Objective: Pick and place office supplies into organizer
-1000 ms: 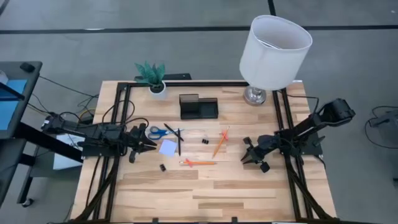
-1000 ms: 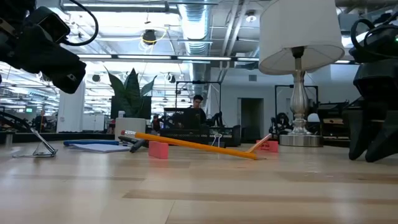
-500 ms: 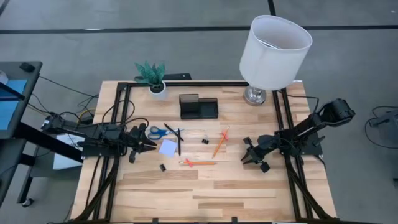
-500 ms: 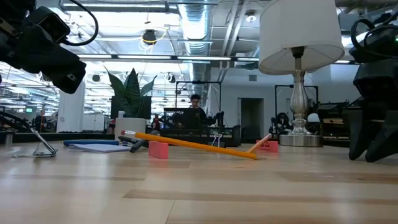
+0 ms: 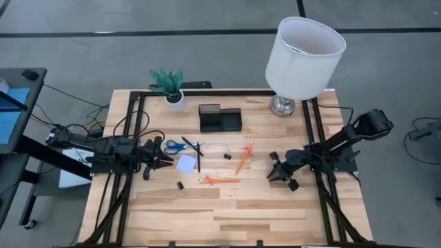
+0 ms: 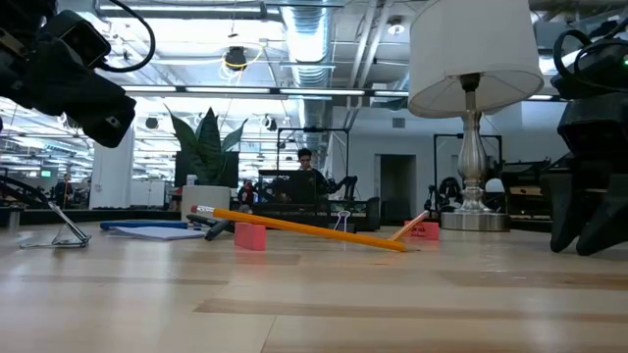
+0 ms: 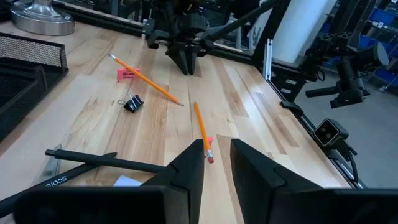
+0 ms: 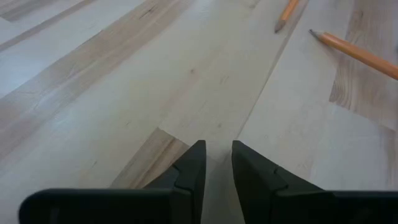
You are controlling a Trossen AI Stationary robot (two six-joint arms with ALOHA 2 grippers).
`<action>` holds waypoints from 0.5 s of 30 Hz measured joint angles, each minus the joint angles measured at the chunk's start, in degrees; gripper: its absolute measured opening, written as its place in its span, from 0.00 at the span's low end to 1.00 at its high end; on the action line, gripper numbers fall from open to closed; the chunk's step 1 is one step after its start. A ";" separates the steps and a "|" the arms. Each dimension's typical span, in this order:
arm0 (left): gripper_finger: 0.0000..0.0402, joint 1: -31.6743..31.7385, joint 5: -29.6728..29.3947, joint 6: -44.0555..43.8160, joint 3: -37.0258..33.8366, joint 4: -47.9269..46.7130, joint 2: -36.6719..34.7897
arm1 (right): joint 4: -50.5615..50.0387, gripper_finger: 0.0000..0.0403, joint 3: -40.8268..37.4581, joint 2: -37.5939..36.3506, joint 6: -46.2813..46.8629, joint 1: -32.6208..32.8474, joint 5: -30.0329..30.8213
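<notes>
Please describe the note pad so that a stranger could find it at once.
Start from the black organizer at the table's back edge and come toward the front, slightly left. The note pad lies flat beside the black pen. It is the only pale, square thing there.

Both arms matte black w/ black cables; left gripper (image 7: pixel 216 163) & right gripper (image 8: pixel 216 163) have blunt, wedge-shaped black fingers.

Even, bright overhead light fills every view, and shadows on the desk (image 5: pixel 227 207) are soft and short. Ceiling lights (image 6: pixel 235 59) glare in the low view, where the near desk surface blurs.
</notes>
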 joint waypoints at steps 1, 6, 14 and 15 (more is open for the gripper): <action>0.18 0.00 -0.79 0.51 -0.01 0.28 -0.01 | 0.00 0.18 0.01 -0.01 0.00 0.02 -0.01; 0.18 0.01 -2.50 1.71 0.00 0.09 0.00 | 0.01 0.18 -0.01 0.00 0.00 0.02 -0.01; 0.18 0.01 -2.37 2.51 0.02 -0.05 0.00 | 0.01 0.18 0.01 0.00 0.00 0.02 0.01; 0.18 0.01 -2.37 2.51 0.02 -0.07 0.00 | -0.01 0.18 0.01 0.00 0.00 0.00 0.01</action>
